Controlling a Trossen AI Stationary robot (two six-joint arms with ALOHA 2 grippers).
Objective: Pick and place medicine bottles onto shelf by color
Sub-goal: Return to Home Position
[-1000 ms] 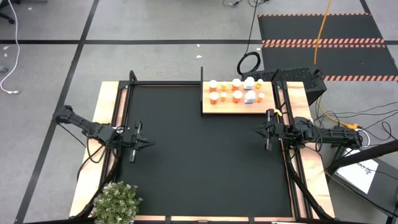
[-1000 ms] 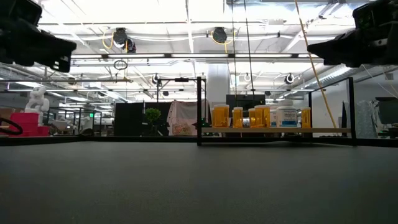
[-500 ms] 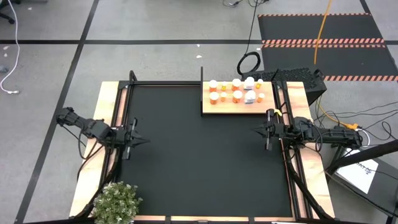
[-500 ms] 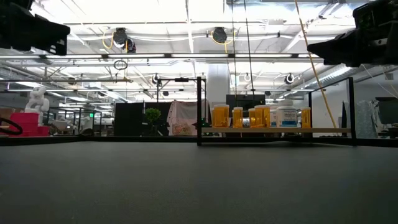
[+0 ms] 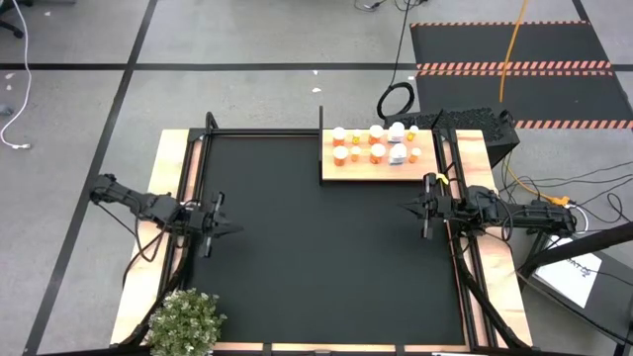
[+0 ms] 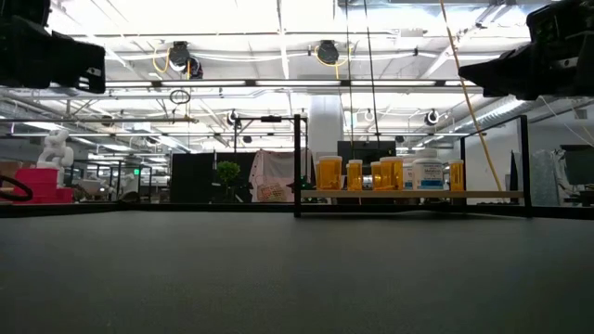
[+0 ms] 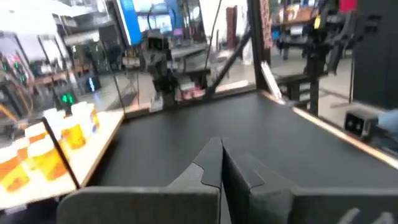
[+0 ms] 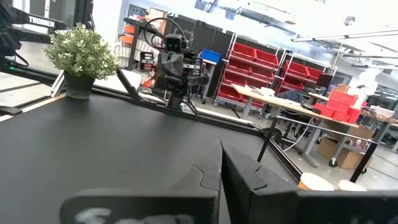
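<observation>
Mat (image 5: 316, 247), black, over a wood-edged table (image 5: 168, 188); grey taped floor (image 5: 257, 99) all round, potted plant (image 5: 184, 321) at 7 o'clock, red bins (image 8: 249, 78) in the room beyond. Shelf (image 5: 366, 175) at 1 o'clock on the mat, flat, long axis from 9 to 3; medicine bottles (image 5: 377, 152) upright on it in rows, caps up. Left gripper (image 5: 235, 226) at 9 o'clock, pointing to 3, fingers pressed together, holding nothing. Right gripper (image 5: 406, 208) at 3 o'clock, pointing to 9, likewise closed and empty.
</observation>
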